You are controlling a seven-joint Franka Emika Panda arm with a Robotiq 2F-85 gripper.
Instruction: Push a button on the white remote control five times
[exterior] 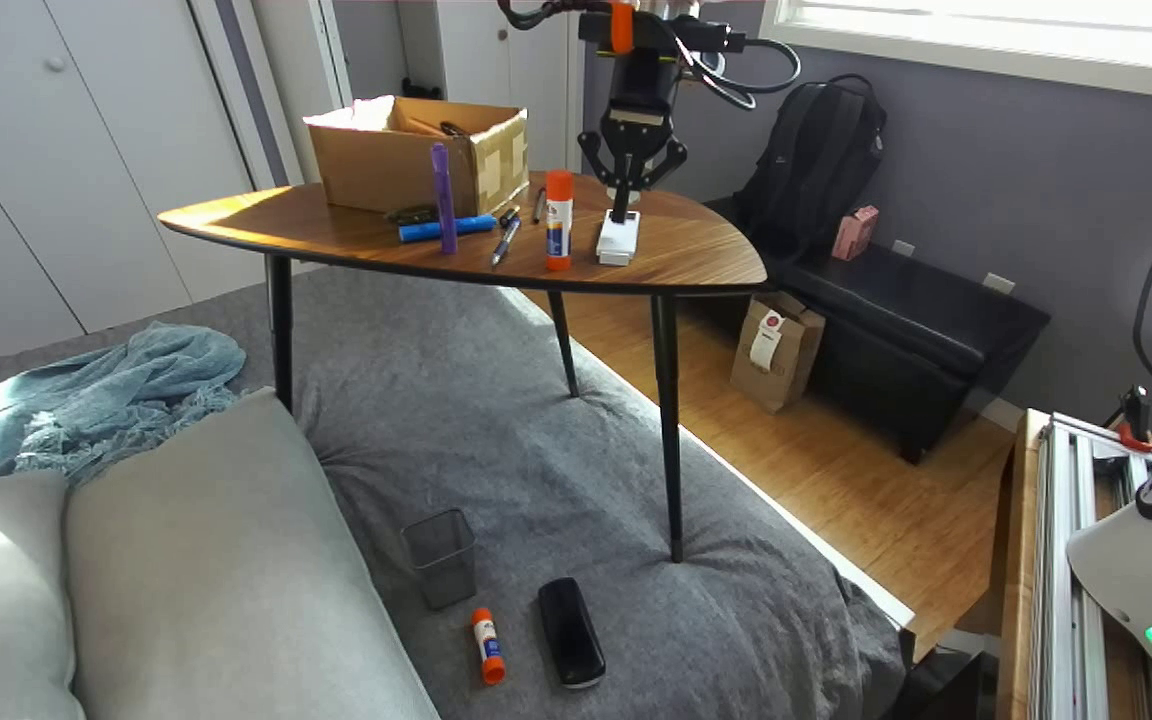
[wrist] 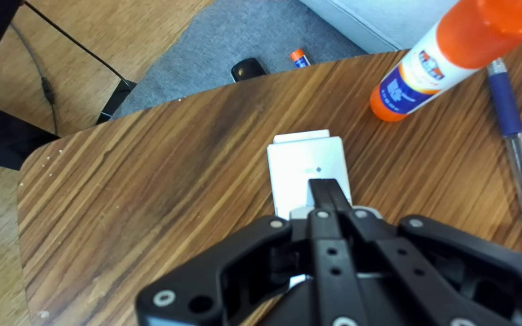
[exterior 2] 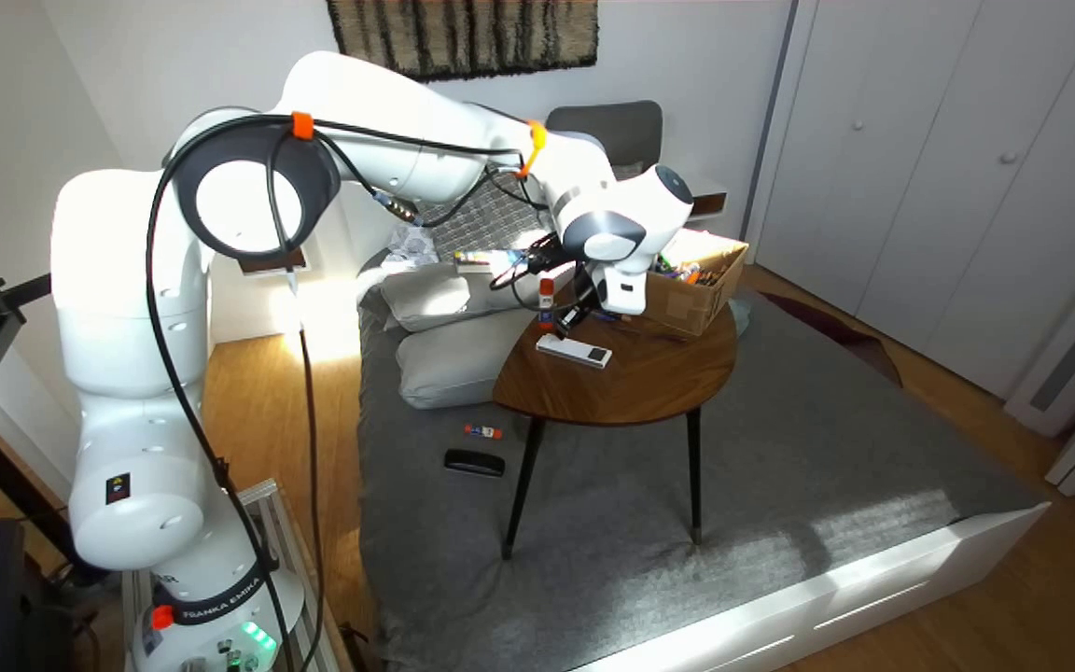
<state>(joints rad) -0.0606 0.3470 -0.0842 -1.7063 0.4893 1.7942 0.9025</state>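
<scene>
In the wrist view we see the gripper with its jaws together, the two fingertips meeting side by side and pointing down. Right under them is the white remote control, lying on the wooden table; one end reaches out past the tips, a small dark mark showing just ahead of them, while the jaws hide another part of it from us. Whether the tips touch its face we cannot tell. Near the jaws, to one side, a glue stick stands upright, and a pen lies farther out on that same side. In an exterior view we find, farther again from the jaws, a purple marker standing upright, a blue marker lying just behind it and an open cardboard box. Well below the jaws, on the grey bed, we make out a black oblong case, a second glue stick and a mesh cup.
</scene>
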